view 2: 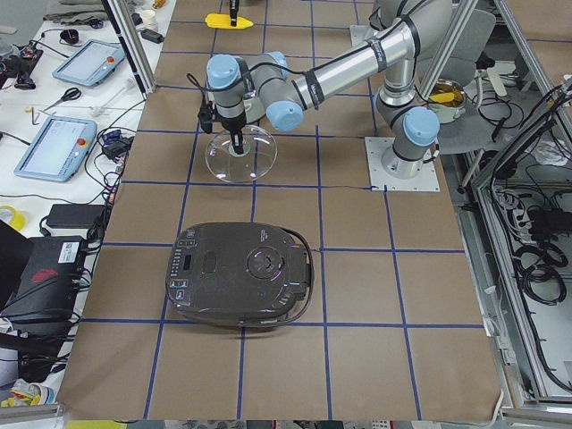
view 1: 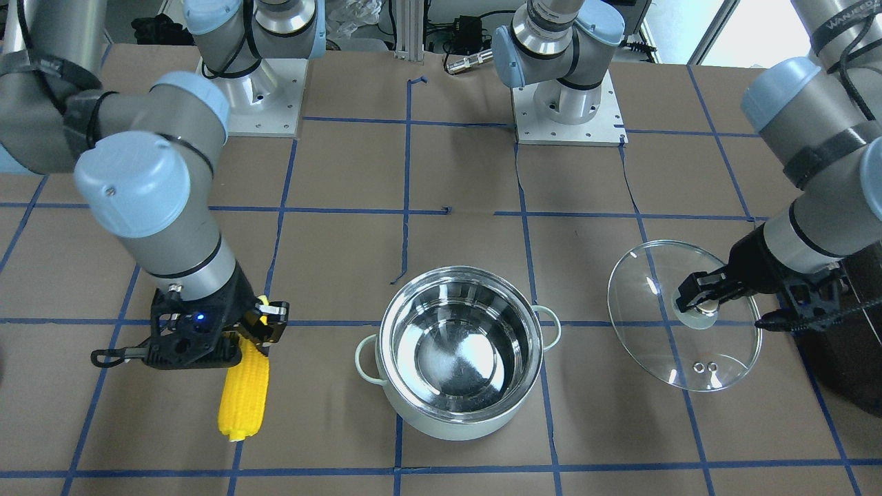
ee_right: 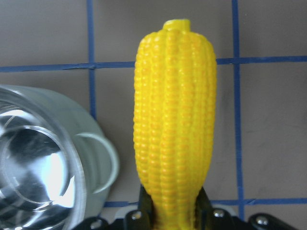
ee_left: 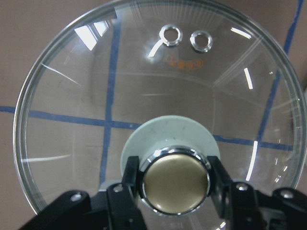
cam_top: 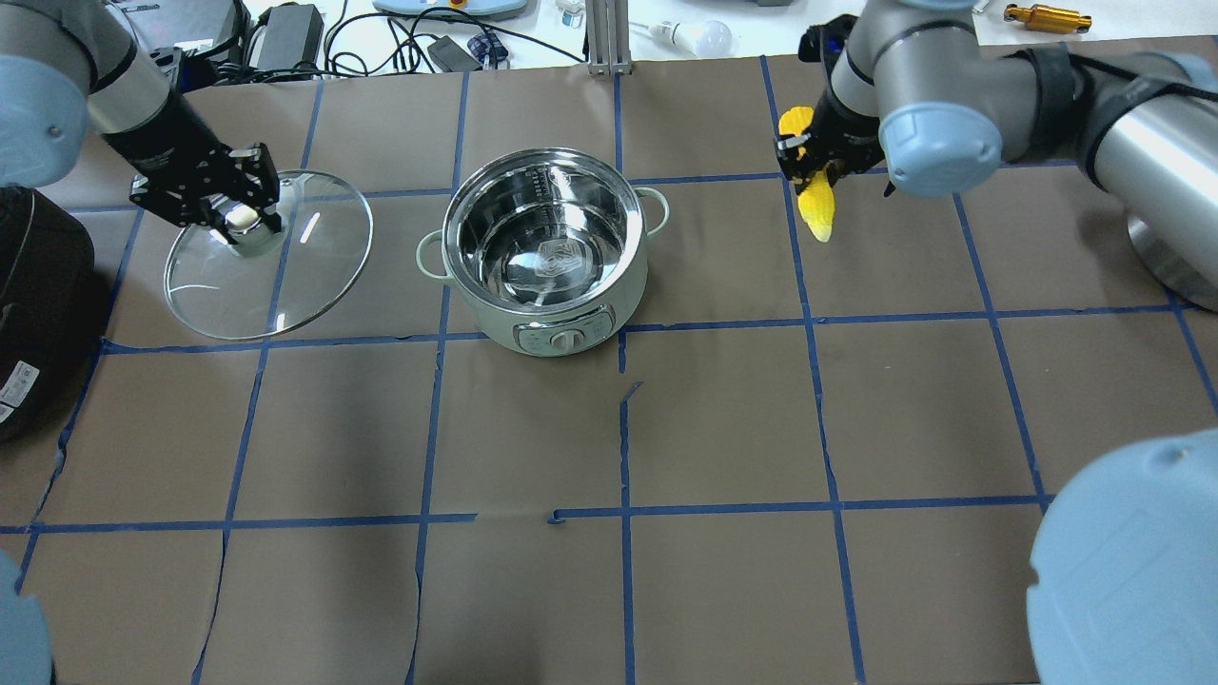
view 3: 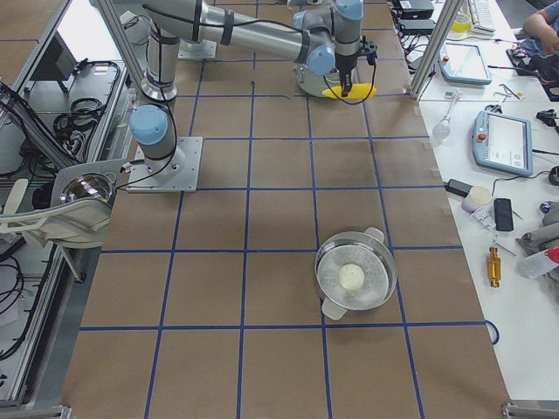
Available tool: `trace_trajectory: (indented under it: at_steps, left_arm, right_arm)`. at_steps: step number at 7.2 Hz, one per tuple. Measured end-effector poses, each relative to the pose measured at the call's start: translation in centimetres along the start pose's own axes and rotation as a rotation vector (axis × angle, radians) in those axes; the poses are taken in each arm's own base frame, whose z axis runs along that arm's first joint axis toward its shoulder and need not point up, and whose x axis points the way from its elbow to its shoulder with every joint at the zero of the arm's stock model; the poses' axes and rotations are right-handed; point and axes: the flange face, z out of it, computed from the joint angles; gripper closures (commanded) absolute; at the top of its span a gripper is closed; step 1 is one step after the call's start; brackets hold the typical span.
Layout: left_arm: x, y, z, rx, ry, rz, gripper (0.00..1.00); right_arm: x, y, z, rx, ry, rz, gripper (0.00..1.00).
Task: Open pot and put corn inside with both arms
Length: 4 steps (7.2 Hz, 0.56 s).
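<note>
The mint-green pot (view 1: 455,419) stands open on the brown table, its steel inside empty; it also shows in the overhead view (cam_top: 561,328). My left gripper (cam_top: 233,205) is shut on the brass knob (ee_left: 175,180) of the glass lid (view 1: 682,351) and holds the lid tilted, off the pot on the robot's left side. My right gripper (view 1: 258,329) is shut on the thin end of the yellow corn (view 1: 244,396), on the robot's right of the pot. In the right wrist view the corn (ee_right: 175,120) points away from the gripper, with the pot's handle (ee_right: 108,163) beside it.
A large black appliance (view 2: 241,273) sits on the table at the robot's far left, close to the held lid. Blue tape lines grid the brown table cover (cam_top: 723,419). Cables and devices lie beyond the table's far edge (cam_top: 400,38).
</note>
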Motion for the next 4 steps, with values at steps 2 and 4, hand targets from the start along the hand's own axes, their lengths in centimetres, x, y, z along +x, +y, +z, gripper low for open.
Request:
trace_trajectory:
  at_steps: [2,4]
  left_arm:
    - [-1.9,0.4,2.8,0.036,-0.013,0.053,1.00]
    - [-2.2,1.1,5.6,0.036,-0.012,0.077,1.00]
  right_arm:
    - [-7.8,1.5,-0.8,-0.019,0.022,0.040,1.00]
    - [-14.0,3.0,1.9,-0.033,0.048,0.045,1.00]
